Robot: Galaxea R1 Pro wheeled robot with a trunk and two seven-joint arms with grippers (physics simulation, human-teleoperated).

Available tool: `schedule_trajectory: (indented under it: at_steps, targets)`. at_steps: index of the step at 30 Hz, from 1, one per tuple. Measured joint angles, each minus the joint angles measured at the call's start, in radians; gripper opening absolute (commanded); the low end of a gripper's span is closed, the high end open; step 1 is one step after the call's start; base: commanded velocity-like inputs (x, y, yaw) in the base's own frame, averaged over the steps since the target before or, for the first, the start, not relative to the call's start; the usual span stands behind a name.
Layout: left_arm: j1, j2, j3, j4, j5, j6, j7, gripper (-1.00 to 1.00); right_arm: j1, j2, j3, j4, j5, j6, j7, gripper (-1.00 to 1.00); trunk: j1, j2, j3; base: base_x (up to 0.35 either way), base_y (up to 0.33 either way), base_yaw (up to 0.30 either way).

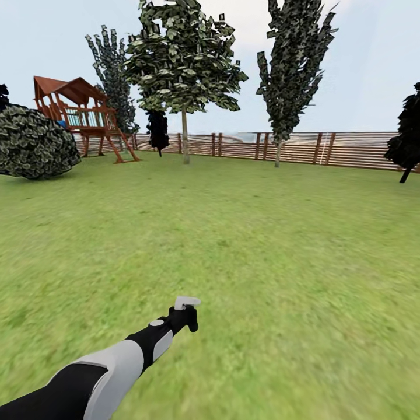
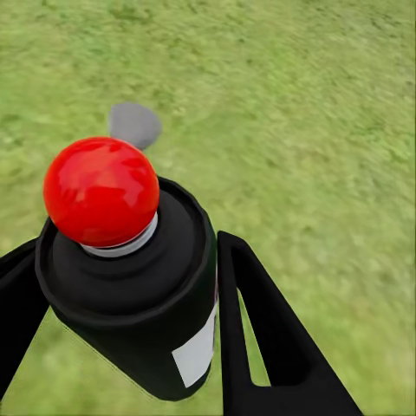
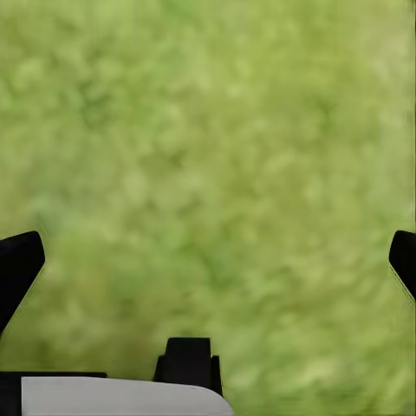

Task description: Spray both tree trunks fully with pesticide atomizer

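Between claw fingers — one atomizer

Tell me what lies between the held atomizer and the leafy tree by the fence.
Bare lawn only: in the head view nothing stands between the pesticide atomizer in the left gripper and the tree trunk.

The left arm reaches forward, its end effector clamped closed; right end effector spread wide.
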Motion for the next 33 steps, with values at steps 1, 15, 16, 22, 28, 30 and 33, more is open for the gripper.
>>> schedule_trajectory:
  at_steps: [1, 15, 16, 22, 28, 30, 33]
  targets:
    - [0.0, 0.0, 0.0, 0.0, 0.0, 0.0, 0.0, -1.0, 0.0, 0.0, 0.0, 0.0, 0.0, 0.0, 0.0, 1.0, 0.0, 0.0, -0.002, 0.35, 0.0, 0.0]
    - [0.0, 0.0, 0.0, 0.0, 0.0, 0.0, 0.0, -1.0, 0.0, 0.0, 0.0, 0.0, 0.0, 0.0, 0.0, 1.0, 0.0, 0.0, -0.025, 0.35, 0.044, 0.0]
    - [0.0, 0.0, 0.0, 0.0, 0.0, 0.0, 0.0, -1.0, 0.0, 0.0, 0.0, 0.0, 0.0, 0.0, 0.0, 1.0, 0.0, 0.0, -0.026, 0.348, 0.133, 0.0]
    - [0.0, 0.0, 0.0, 0.001, 0.0, 0.0, 0.0, -1.0, 0.0, 0.001, 0.0, 0.0, 0.0, 0.0, 0.0, 1.0, 0.0, 0.0, -0.03, 0.344, 0.152, 0.0]
    - [0.0, 0.0, 0.0, 0.001, 0.0, 0.0, 0.0, -1.0, 0.0, 0.002, 0.0, 0.0, 0.0, 0.0, 0.0, 1.0, 0.0, 0.0, -0.03, 0.342, 0.159, 0.161]
    - [0.0, 0.0, 0.0, 0.001, 0.0, 0.0, 0.0, -1.0, 0.0, 0.002, 0.0, 0.0, 0.0, 0.0, 0.0, 1.0, 0.0, 0.0, -0.03, 0.342, 0.135, 0.28]
    - [0.0, 0.0, 0.0, 0.001, 0.0, 0.0, 0.0, -1.0, 0.0, 0.002, 0.0, 0.0, 0.0, 0.0, 0.0, 1.0, 0.0, 0.0, -0.03, 0.342, 0.118, 0.293]
